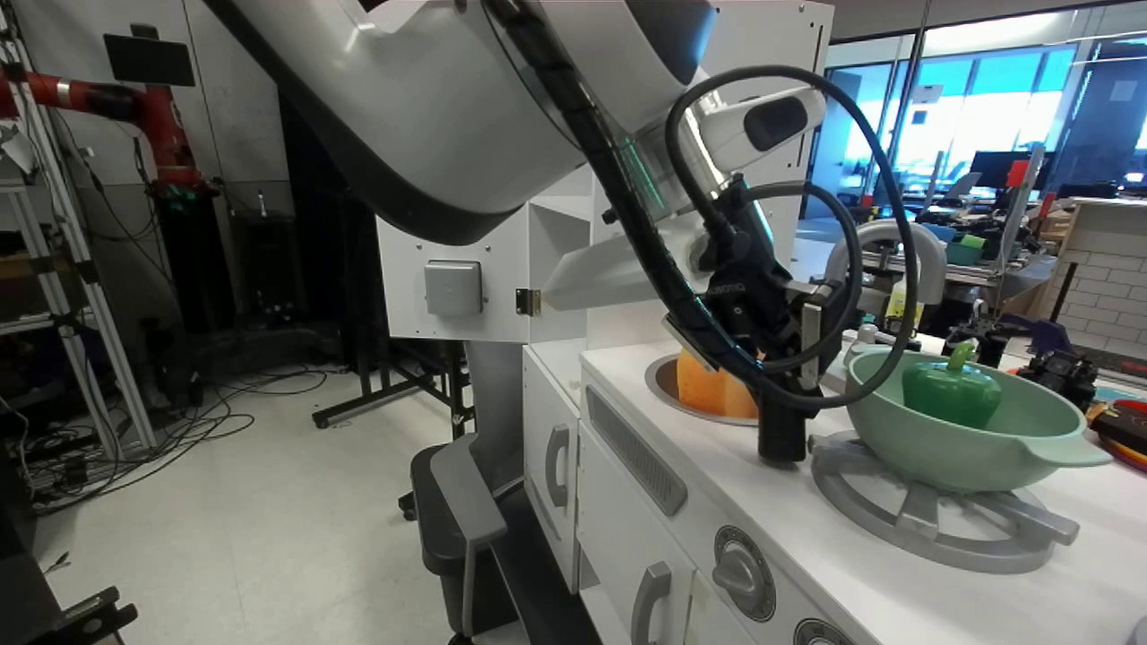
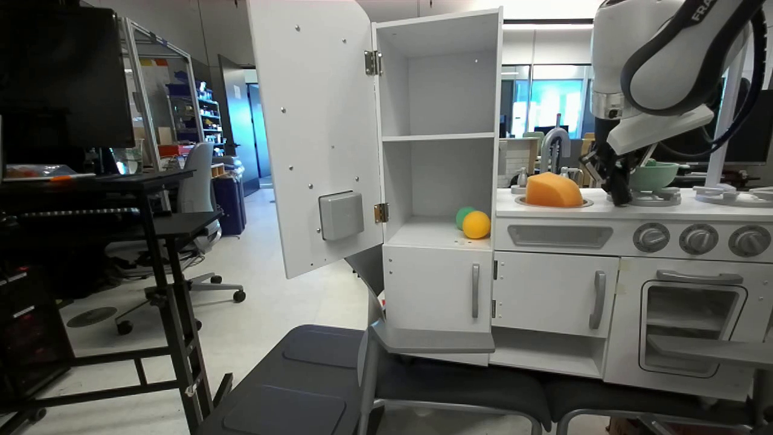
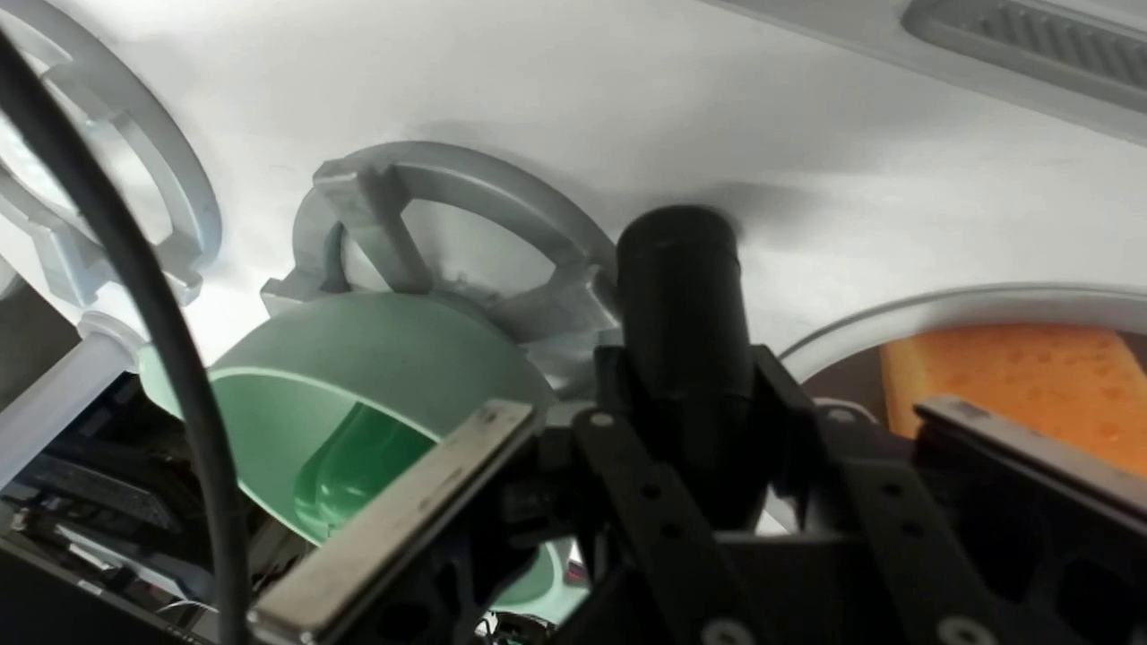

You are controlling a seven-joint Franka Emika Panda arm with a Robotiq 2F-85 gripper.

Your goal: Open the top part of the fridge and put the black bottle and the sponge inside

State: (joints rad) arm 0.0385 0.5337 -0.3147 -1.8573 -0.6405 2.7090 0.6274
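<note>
The top part of the fridge (image 2: 320,139) has its white door swung wide in both exterior views, baring two shelf spaces. The black bottle (image 3: 683,296) is upright, its base at the white counter in an exterior view (image 1: 781,439); whether it rests there I cannot tell. My gripper (image 3: 690,372) has a finger against each side of the bottle, pads apparently touching it, and its upper part is lost among the dark jaws. The orange sponge (image 2: 552,190) sits in the round sink basin, right of my gripper in the wrist view (image 3: 1030,385).
Close beside the bottle, a green bowl (image 1: 950,457) with a green pepper (image 1: 954,394) stands on a grey burner ring (image 1: 923,524). An orange ball (image 2: 476,224) and a green ball (image 2: 463,215) lie in the fridge's lower space. A grey faucet (image 2: 554,145) rises behind the sink.
</note>
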